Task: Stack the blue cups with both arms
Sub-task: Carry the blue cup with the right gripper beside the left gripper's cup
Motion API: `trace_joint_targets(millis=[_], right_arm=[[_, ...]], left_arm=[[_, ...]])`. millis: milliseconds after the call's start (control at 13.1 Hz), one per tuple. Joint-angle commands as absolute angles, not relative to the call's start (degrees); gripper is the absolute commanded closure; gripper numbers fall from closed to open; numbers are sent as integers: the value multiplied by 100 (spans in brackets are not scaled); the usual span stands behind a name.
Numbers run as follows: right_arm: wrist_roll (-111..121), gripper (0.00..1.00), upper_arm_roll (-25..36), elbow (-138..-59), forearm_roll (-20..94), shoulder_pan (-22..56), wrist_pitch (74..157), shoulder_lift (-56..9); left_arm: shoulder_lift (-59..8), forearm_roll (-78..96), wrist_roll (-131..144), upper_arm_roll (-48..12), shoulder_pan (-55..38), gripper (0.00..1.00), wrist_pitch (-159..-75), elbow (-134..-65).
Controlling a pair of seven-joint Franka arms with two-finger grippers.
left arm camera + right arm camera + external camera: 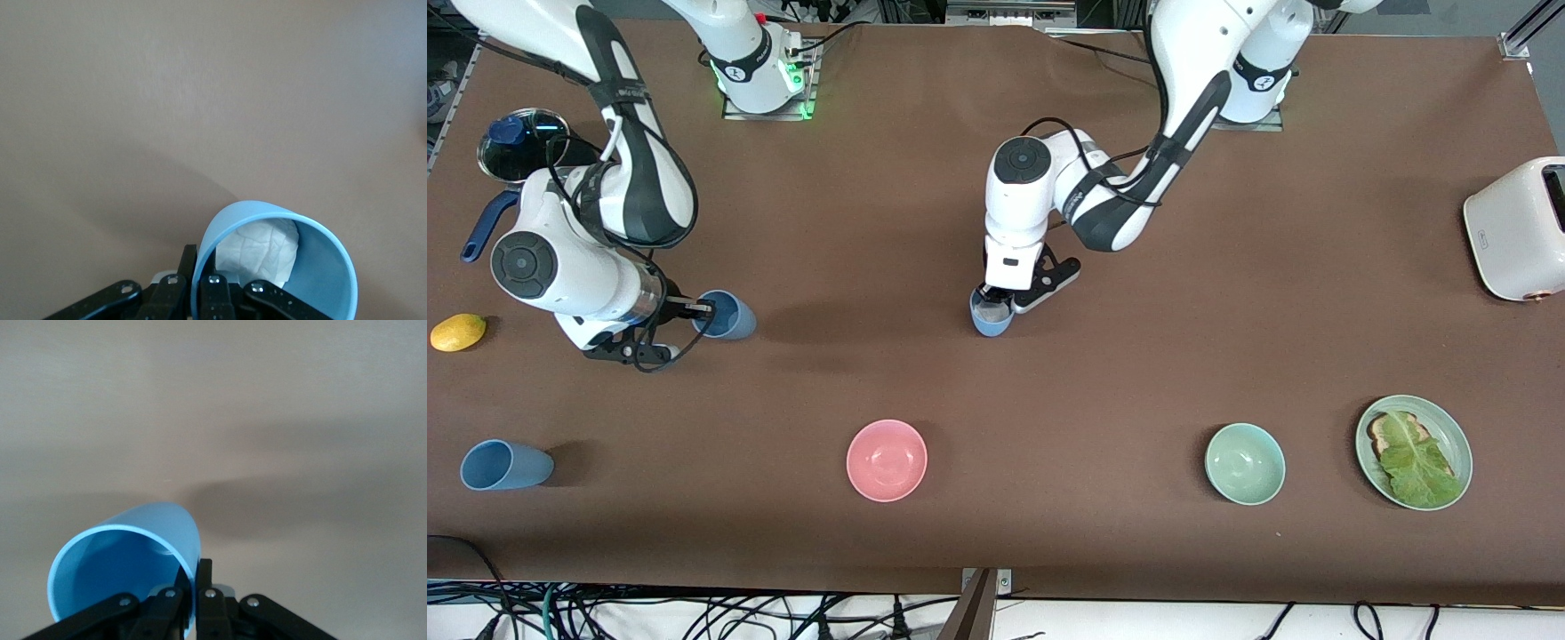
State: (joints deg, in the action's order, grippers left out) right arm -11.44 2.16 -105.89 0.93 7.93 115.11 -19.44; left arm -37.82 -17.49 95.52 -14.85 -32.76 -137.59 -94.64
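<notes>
My left gripper [996, 300] is shut on the rim of a blue cup [991, 320], low over the middle of the table. In the left wrist view the gripper [200, 270] pinches the cup's wall [327, 267], one finger inside and one outside. Crumpled white paper [263, 250] lies inside this cup. My right gripper [694, 311] is shut on the rim of a second blue cup [731, 316], held tilted on its side toward the right arm's end. It shows empty in the right wrist view [120, 570], pinched by that gripper [197, 580]. A third blue cup [505, 465] lies on its side, nearer the front camera.
A pink bowl [887, 460], a pale green bowl [1245, 463] and a green plate [1458, 436] with toast and lettuce line the near edge. A white toaster [1516, 228] stands at the left arm's end. A lemon [458, 332] and a navy lidded saucepan [520, 142] are at the right arm's end.
</notes>
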Motion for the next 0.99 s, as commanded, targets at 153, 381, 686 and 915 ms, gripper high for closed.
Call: trace_joint_targets(millis=[153, 381, 686, 915], right_arm=[[-2651, 100, 229, -9617, 376, 1738, 10539, -1977], [-3224, 100, 229, -9186, 642, 2126, 10354, -2056], [-3830, 100, 229, -8676, 650, 2565, 10257, -2293], [-4393, 100, 229, -8290, 650, 2934, 10266, -2539]], left_arm=[[-3779, -1934, 9800, -1424, -3357, 100, -13834, -9439], [-3797, -1968, 9791, -1415, -3287, 74, -13834, -9431], [-3701, -2004, 9809, -1406, -3226, 56, -13755, -9413], [-3437, -1899, 9826, -1441, -3164, 32, -13290, -9343]])
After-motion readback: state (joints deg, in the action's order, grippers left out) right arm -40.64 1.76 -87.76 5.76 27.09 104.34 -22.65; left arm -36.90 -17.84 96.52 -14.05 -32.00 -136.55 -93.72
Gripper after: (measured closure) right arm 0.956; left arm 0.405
